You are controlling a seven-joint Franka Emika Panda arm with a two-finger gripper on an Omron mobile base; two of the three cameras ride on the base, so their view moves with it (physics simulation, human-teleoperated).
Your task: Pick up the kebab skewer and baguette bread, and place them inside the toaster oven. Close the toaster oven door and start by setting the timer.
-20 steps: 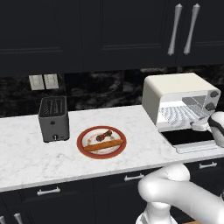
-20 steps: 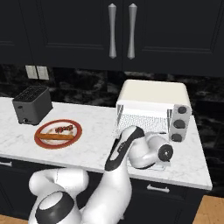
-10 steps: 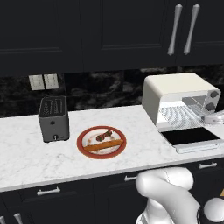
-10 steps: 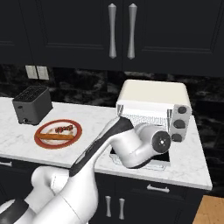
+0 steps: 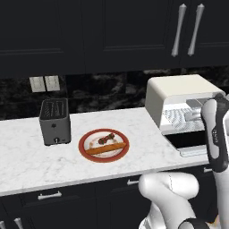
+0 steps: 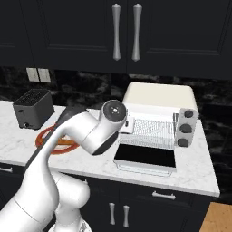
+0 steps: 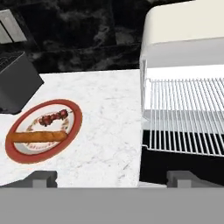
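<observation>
The kebab skewer (image 7: 53,117) and the baguette bread (image 7: 37,137) lie side by side on a red-rimmed plate (image 7: 69,140), the skewer on the far side. In the left base view the skewer (image 5: 106,138) and baguette (image 5: 105,148) sit mid-counter. The cream toaster oven (image 6: 158,97) stands at the right, its door (image 6: 145,156) folded down flat and the wire rack (image 7: 188,116) bare. My gripper (image 7: 113,179) is open and holds nothing. It hovers high over the counter between plate and oven, close to the oven's left front corner.
A dark grey slot toaster (image 5: 54,120) stands left of the plate. Bare marble counter (image 7: 109,113) lies between plate and oven. Three knobs (image 6: 185,129) run down the oven's right side. Black cabinets hang above, and my forearm (image 5: 214,134) stands before the oven.
The arm has swung round: its elbow moved left and up in the right base view, and the forearm now stands upright. Plate, food and open door have not moved.
</observation>
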